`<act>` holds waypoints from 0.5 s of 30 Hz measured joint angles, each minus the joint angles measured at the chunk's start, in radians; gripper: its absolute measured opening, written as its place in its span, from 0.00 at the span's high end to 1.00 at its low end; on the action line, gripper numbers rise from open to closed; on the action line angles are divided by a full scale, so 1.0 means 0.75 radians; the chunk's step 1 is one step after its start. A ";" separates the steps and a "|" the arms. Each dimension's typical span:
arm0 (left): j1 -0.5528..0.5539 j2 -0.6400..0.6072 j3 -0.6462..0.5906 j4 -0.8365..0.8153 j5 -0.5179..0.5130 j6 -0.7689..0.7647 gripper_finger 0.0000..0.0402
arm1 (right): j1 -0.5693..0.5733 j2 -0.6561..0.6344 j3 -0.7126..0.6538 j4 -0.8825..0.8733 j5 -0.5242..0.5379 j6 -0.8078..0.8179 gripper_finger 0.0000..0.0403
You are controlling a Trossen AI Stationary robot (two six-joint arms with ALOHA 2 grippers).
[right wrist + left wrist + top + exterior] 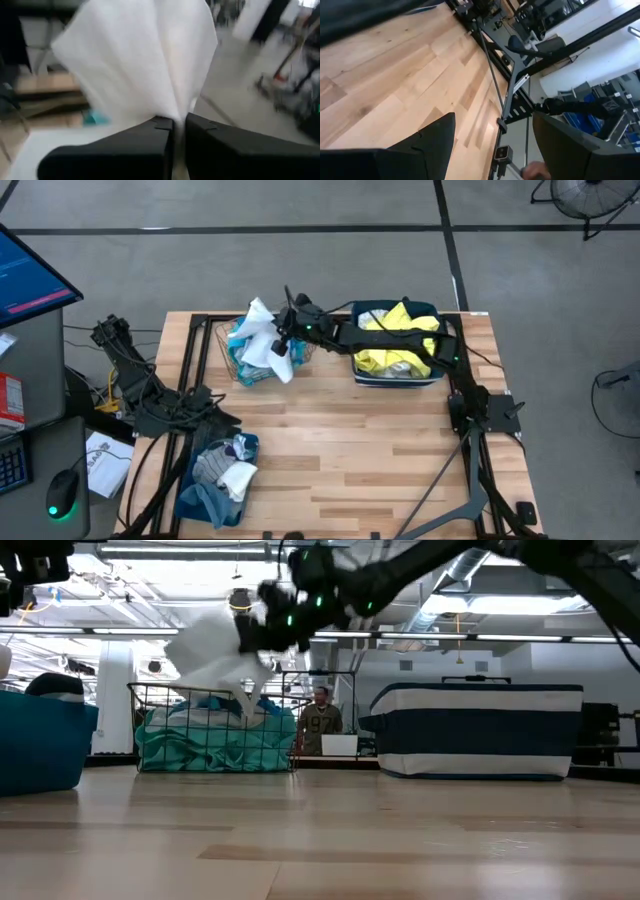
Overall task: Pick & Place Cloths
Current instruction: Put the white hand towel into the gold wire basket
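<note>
One thin pinch is all my right end effector (175, 125) has on the big floppy white cloth (268, 338), dangling above the copper wire basket (232, 348). I reckon it could slip or snag the rim. Left end effector (492, 145) idles wide over the table (395, 80).

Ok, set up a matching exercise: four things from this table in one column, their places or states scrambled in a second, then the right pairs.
Things:
1. white cloth
2. yellow cloth
3. left claw
4. wire basket

Places or states:
A. holds teal fabric
B. open and empty, over bare wood
C. pinched in the shut right claw, lifted above the basket
D. piled in the dark bin at the table's far right

Pairs: 1-C, 2-D, 3-B, 4-A
</note>
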 joint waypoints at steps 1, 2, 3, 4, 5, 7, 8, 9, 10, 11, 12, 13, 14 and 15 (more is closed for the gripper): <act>0.000 0.000 0.000 0.000 -0.007 0.000 0.38 | -0.011 0.028 0.008 -0.031 0.017 0.031 0.97; 0.000 0.002 0.000 0.002 -0.009 0.000 0.38 | -0.018 0.056 0.019 -0.075 0.032 0.060 0.97; 0.000 0.002 0.000 0.005 -0.015 0.000 0.38 | -0.027 0.077 0.029 -0.140 0.035 0.089 0.97; 0.000 0.003 0.000 0.005 -0.027 0.000 0.38 | -0.034 0.097 0.047 -0.203 0.034 0.107 0.98; 0.000 0.003 0.000 0.005 -0.043 0.000 0.38 | -0.040 0.115 0.073 -0.268 0.033 0.111 0.98; 0.000 0.003 0.000 0.006 -0.107 0.000 0.38 | -0.048 0.136 0.145 -0.423 0.033 0.085 0.97; 0.000 0.003 0.000 0.006 -0.161 0.002 0.38 | -0.049 0.141 0.185 -0.505 0.033 0.068 0.96; 0.001 0.003 0.000 0.006 -0.226 0.017 0.38 | -0.050 0.141 0.219 -0.591 0.033 0.045 0.94; 0.006 0.002 0.000 0.008 -0.294 0.043 0.38 | -0.049 0.141 0.246 -0.657 0.035 0.025 0.92; 0.016 0.002 0.000 0.013 -0.352 0.076 0.38 | -0.046 0.141 0.271 -0.709 0.034 0.008 0.89; 0.029 0.001 0.000 0.015 -0.403 0.110 0.38 | -0.042 0.140 0.293 -0.761 0.034 -0.011 0.85; 0.044 -0.002 0.000 0.017 -0.449 0.141 0.38 | -0.039 0.132 0.315 -0.817 0.035 -0.026 0.81; 0.063 -0.004 0.000 0.018 -0.491 0.172 0.38 | -0.038 0.120 0.341 -0.873 0.034 -0.036 0.77; 0.085 -0.005 0.000 0.023 -0.531 0.211 0.38 | -0.039 0.101 0.368 -0.910 0.034 -0.049 0.72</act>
